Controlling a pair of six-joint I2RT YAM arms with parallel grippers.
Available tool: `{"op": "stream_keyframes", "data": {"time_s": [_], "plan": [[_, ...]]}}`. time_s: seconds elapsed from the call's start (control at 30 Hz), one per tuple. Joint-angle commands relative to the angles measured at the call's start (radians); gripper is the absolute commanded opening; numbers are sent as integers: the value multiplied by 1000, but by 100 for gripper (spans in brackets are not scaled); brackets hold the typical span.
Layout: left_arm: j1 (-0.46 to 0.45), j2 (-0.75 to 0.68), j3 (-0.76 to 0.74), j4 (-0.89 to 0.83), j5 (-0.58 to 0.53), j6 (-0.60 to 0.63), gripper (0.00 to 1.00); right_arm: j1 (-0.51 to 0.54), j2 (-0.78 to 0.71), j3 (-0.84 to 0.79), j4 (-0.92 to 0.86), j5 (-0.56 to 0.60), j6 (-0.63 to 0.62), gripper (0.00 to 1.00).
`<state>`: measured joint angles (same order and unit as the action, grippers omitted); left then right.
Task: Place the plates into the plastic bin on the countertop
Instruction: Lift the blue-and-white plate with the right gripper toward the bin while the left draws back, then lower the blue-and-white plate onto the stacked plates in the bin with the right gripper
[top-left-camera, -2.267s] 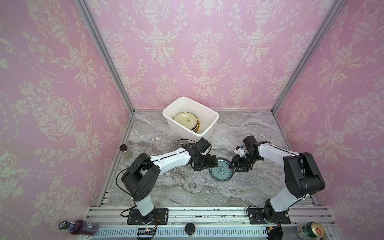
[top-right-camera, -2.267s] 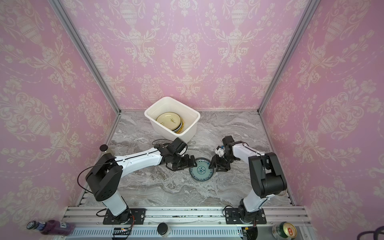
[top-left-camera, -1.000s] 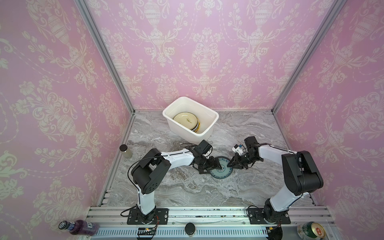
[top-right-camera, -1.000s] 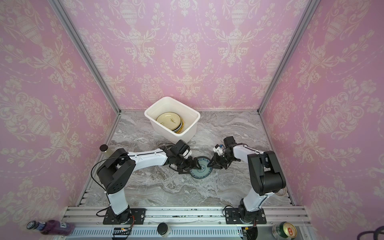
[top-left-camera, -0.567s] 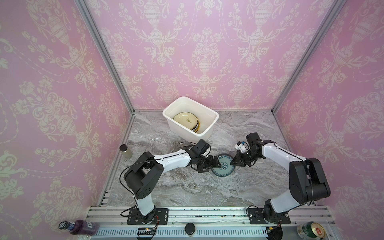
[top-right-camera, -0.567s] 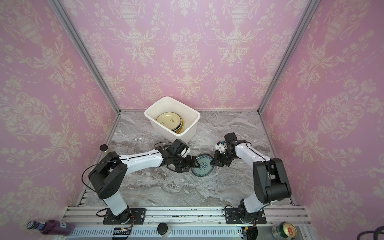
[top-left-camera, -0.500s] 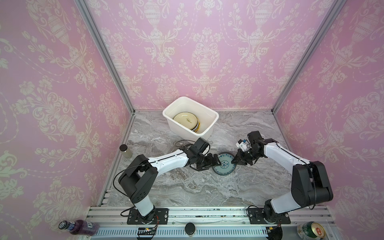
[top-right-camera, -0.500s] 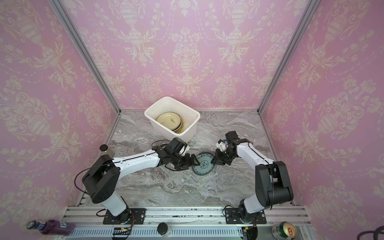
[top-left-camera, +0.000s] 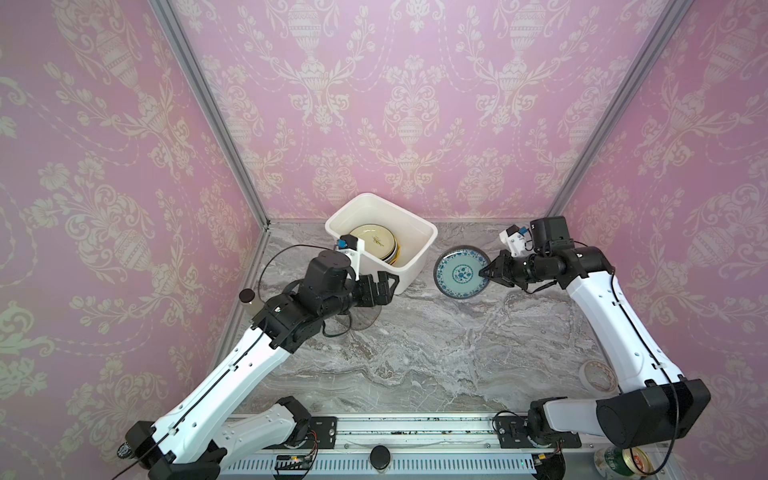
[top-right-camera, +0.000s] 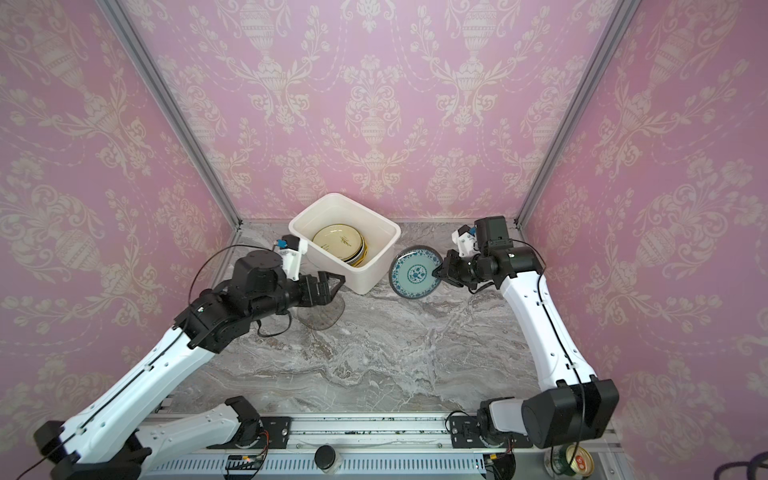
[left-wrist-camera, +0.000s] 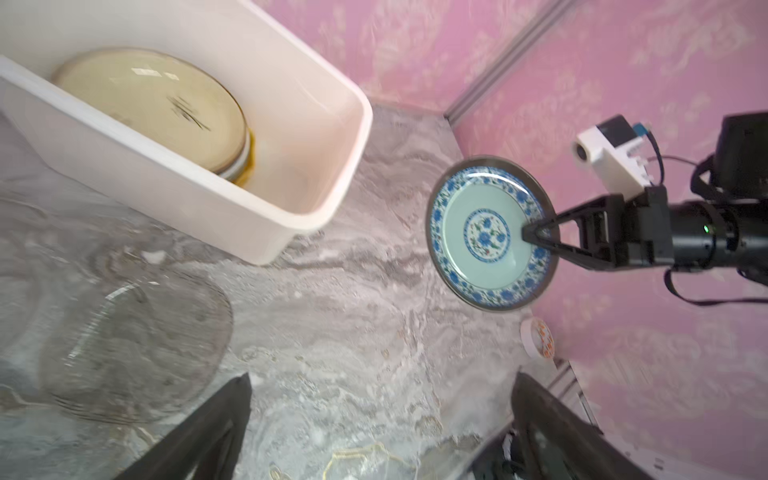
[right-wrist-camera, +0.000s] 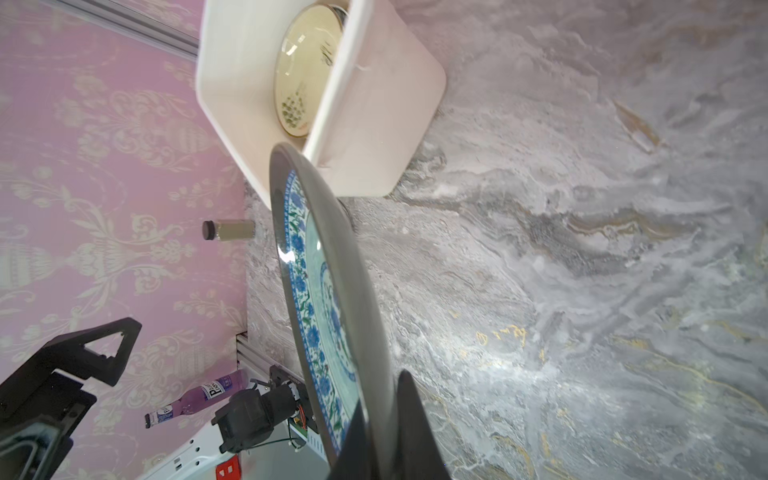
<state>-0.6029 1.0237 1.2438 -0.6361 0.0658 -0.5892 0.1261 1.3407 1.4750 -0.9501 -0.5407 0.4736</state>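
Item 1: blue patterned plate (top-left-camera: 459, 272) hung tilted just beside plastic bin (top-left-camera: 409, 266), rim pinched by right gripper (top-left-camera: 484, 273). Carry step; the next move probably needed lift to clear the bin rim. Left gripper (top-left-camera: 387, 286) gaped empty over clear glass plate (top-right-camera: 322, 313) near bin.

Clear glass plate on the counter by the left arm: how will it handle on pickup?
The clear glass plate is probably rigid and fragile: ribbed, see-through glass. Likely hard to grab, lying flat on the countertop with its rim low. Possibly slippery, given its glossy highlights.

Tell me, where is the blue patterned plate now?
In both top views the blue patterned plate is held tilted by the right gripper, just right of the plastic bin.
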Motion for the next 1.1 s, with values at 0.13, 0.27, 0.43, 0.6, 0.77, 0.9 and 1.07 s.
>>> {"op": "stream_keyframes", "data": {"time_s": [0.13, 0.27, 0.43, 0.6, 0.77, 0.9, 1.07], "plan": [[183, 33, 109, -162, -90, 195, 99, 109, 96, 219, 121, 54, 308, 8], [253, 76, 153, -154, -74, 132, 99, 168, 163, 272, 242, 147, 471, 8], [258, 98, 144, -91, -43, 89, 99, 231, 313, 343, 336, 239, 610, 7], [259, 102, 125, -98, -38, 112, 99, 282, 533, 523, 308, 272, 702, 5], [261, 117, 132, -137, -43, 155, 99, 323, 776, 810, 233, 313, 698, 7], [262, 137, 135, -148, -38, 170, 99, 333, 941, 966, 230, 314, 728, 7], [265, 170, 140, -143, -31, 169, 99, 343, 1055, 992, 355, 277, 796, 7]]}}
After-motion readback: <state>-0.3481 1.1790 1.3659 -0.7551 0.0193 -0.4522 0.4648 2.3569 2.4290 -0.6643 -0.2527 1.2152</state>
